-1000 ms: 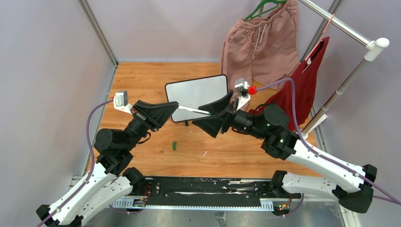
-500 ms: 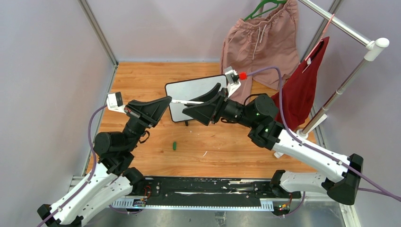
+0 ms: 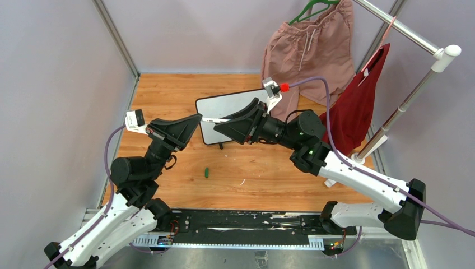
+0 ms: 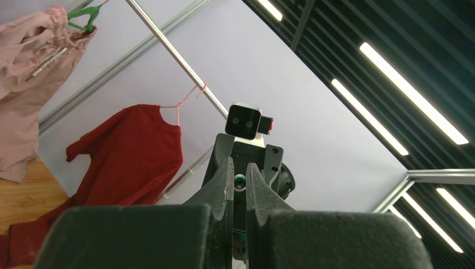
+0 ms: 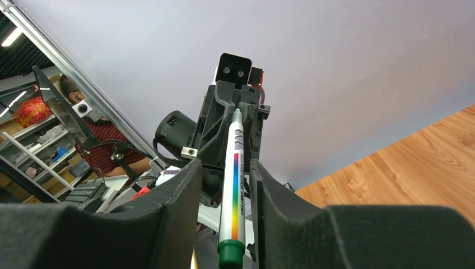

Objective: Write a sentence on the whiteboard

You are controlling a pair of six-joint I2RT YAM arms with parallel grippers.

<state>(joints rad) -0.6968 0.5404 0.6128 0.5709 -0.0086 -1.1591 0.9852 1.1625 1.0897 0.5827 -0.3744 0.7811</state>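
Note:
The whiteboard lies on the wooden table, partly hidden by both grippers; no green sentence shows on the part I see. A white marker with a rainbow stripe spans the gap between the grippers above the board's near left corner. My left gripper is shut on its far tip, seen end-on between the jaws in the left wrist view. My right gripper is open around the barrel, with a gap on each side; the marker's green end points at the right wrist camera.
A green cap lies on the table in front of the board, with a small white scrap to its right. Pink shorts and a red shirt hang on a rack at the back right.
My right gripper moved left and up around the marker in the left gripper, which rose a little. The marker's tip still sits in the left jaws.

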